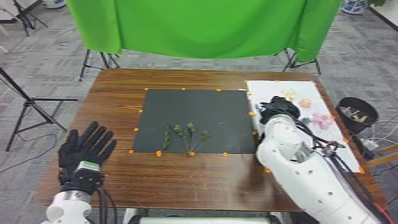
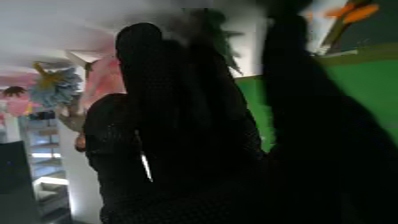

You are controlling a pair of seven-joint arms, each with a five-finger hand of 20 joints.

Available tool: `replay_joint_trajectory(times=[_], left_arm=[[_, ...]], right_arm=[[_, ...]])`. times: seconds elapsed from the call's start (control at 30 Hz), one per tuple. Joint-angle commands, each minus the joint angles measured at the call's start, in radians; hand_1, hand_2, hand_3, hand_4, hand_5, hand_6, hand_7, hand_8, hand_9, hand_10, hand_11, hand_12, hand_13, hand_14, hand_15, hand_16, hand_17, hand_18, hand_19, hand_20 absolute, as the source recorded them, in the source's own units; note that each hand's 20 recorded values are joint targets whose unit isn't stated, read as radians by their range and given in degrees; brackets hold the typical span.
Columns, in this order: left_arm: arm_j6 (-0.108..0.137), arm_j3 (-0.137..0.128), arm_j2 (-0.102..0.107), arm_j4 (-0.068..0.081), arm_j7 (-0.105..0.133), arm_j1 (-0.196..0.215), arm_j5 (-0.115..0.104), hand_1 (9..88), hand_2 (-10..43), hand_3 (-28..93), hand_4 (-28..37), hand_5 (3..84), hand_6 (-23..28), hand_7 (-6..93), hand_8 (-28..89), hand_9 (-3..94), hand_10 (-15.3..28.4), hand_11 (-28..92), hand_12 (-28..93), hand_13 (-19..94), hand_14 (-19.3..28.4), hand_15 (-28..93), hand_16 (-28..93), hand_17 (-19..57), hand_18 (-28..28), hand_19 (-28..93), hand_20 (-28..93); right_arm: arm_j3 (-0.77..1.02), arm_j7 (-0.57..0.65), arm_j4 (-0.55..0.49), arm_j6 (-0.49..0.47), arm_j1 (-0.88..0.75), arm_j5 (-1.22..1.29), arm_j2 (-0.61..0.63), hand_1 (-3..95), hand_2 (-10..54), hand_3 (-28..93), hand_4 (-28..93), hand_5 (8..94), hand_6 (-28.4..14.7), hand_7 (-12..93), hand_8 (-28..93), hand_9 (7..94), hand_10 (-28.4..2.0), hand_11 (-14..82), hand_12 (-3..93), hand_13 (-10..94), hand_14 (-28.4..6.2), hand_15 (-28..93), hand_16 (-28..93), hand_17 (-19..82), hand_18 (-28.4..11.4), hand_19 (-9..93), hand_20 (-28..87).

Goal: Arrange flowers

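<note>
In the head view, my right hand [image 1: 278,107] is low over the left part of the white board [image 1: 266,87]. A yellowish flower [image 1: 289,94], a peach flower [image 1: 305,103] and pink flowers [image 1: 322,120] lie beside it. Several green sprigs [image 1: 190,130] are on the dark mat [image 1: 200,105] at its front edge. My left hand [image 1: 86,150] stands open at the table's left. In the right wrist view, my right hand [image 2: 191,135] has nearly straight fingers, its thumb apart. Green leaves [image 2: 233,45] show behind the fingertips; a pink flower [image 2: 105,80] and a blue-grey flower [image 2: 55,87] appear farther off.
Orange markers [image 1: 159,153] line the mat and board on the brown table [image 1: 187,185]. A black bin [image 1: 358,107] stands off the table's right edge. Behind the table hangs a green cloth [image 1: 209,30], with tripod stands at the back and left [image 1: 34,102].
</note>
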Motion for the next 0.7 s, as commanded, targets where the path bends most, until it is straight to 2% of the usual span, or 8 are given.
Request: replay_joint_trajectory(times=[0.03,0.1,0.2,0.3,0.37,0.5,0.57,0.7], left_arm=[[-0.027,0.008,-0.02,-0.013,-0.044,-0.005,0.02,25.9,17.3,71,-28.3,42.0,10.5,14.5,-9,34.3,16.8,25,11,23,17.4,41,-9,-6.3,14.8,38,8],[-0.024,0.011,-0.008,-0.014,-0.033,-0.004,0.008,26.1,17.2,71,-28.3,42.0,10.6,14.6,-9,34.3,16.8,25,10,23,17.4,41,-9,-6.3,14.8,38,8],[-0.024,0.005,-0.017,-0.013,-0.04,-0.002,0.011,26.2,16.9,71,-28.3,42.0,10.6,14.6,-9,34.3,16.8,26,10,24,17.7,43,-9,-6.5,15.1,39,8],[-0.028,0.005,-0.02,-0.014,-0.042,-0.004,0.007,26.3,16.6,71,-28.3,42.1,10.6,14.6,-9,34.4,16.8,26,10,24,17.8,44,-9,-6.3,15.1,40,9],[-0.054,-0.001,-0.022,-0.014,-0.054,0.002,0.017,26.5,16.5,71,-28.3,42.0,10.6,14.6,-9,34.4,16.8,26,10,24,17.7,44,-9,-6.2,15.1,39,8],[-0.066,-0.008,-0.016,-0.016,-0.032,0.009,0.02,26.6,16.4,71,-28.3,41.5,10.5,14.2,-9,33.8,16.8,25,10,23,17.5,42,-9,-6.2,15.0,38,8],[-0.061,-0.013,-0.009,-0.023,-0.02,0.012,0.016,26.6,16.1,71,-28.3,41.3,10.5,13.9,-9,33.8,16.8,25,10,23,17.3,42,-9,-6.3,15.0,38,8],[-0.077,-0.026,0.007,-0.028,-0.012,0.013,0.033,26.3,15.9,70,-28.3,41.3,10.4,13.6,-9,33.8,16.7,24,10,23,17.4,41,-9,-6.3,15.0,38,8]], right_arm=[[0.007,0.024,0.062,-0.051,-0.036,0.07,-0.018,61.0,-9.5,75,-28,65.1,-2.6,55,11,72.1,-15.1,13.9,20.0,65,-10.9,47,35,31,-24.8,89,45],[0.009,0.023,0.056,-0.04,-0.047,0.079,-0.016,62.2,-9.5,76,-28,64.6,-2.7,57,11,78.8,-12.9,8.2,28.0,69,-9.2,43,38,33,-24.4,89,44],[0.011,0.011,0.036,0.01,-0.067,0.066,-0.005,63.5,-9.5,78,-28,64.1,-2.3,59,12,87.8,-9.2,8.9,36.7,78,-8.0,38,42,36,-24.8,90,44],[0.001,-0.021,-0.008,0.118,-0.089,0.045,0.034,61.4,-9.5,81,-24,65.4,-1.7,60,12,90.3,-9.2,9.7,39.6,80,-8.2,38,44,37,-25.1,90,44],[0.0,-0.04,-0.05,0.144,-0.096,0.042,0.064,55.6,-9.5,87,-17,66.3,-1.7,61,13,92.0,-10.6,10.6,42.2,80,-9.3,40,45,37,-25.7,90,44],[-0.017,-0.052,-0.149,0.263,-0.116,0.024,0.13,49.5,-9.5,93,-7,67.7,-1.9,62,15,93.5,-11.5,12.5,44.4,80,-11.3,44,45,37,-26.2,90,45],[-0.005,-0.062,-0.224,0.252,-0.139,0.081,0.156,48.7,-9.5,93,-5,68.4,-1.9,62,15,93.6,-11.7,13.5,44.2,81,-11.6,45,46,37,-26.2,90,45],[-0.004,-0.053,-0.333,0.284,-0.175,0.109,0.175,48.3,-9.5,93,-5,68.7,-1.8,61,16,93.7,-11.7,13.9,43.9,81,-12.0,45,45,37,-26.5,91,45]])
